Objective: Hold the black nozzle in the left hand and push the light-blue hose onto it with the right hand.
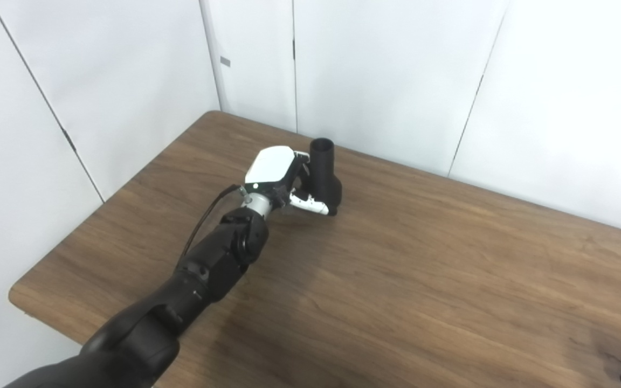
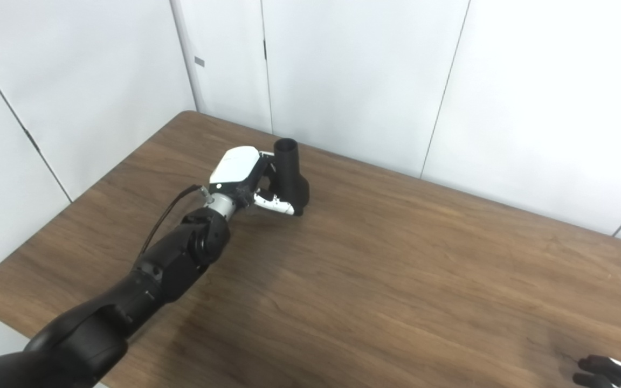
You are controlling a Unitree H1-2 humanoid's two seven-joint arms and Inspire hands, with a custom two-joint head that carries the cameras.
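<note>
Toward the far left corner of the brown wooden table, the left hand is wrapped around the black nozzle. The hand's white back faces up and to the left, and its fingers curl round the nozzle's wider lower body, with the thumb crossing low in front of it. The nozzle stands roughly upright, its narrow tubular neck rising above the hand and its round open mouth facing up. Its base looks to be at or just above the tabletop, though the two views do not settle whether it touches the wood. The left arm, black and jointed, runs in from the bottom left corner and reaches diagonally across the table to the hand, a thin dark cable looping along its wrist.

The right hand shows only as a few dark fingertips at the bottom right edge of the picture, low over the near side of the table and well apart from the nozzle. So little of it is in view that I cannot tell whether its fingers are spread or curled, or whether they hold anything.

Behind the table stand plain white wall panels, divided by thin dark seams
</note>
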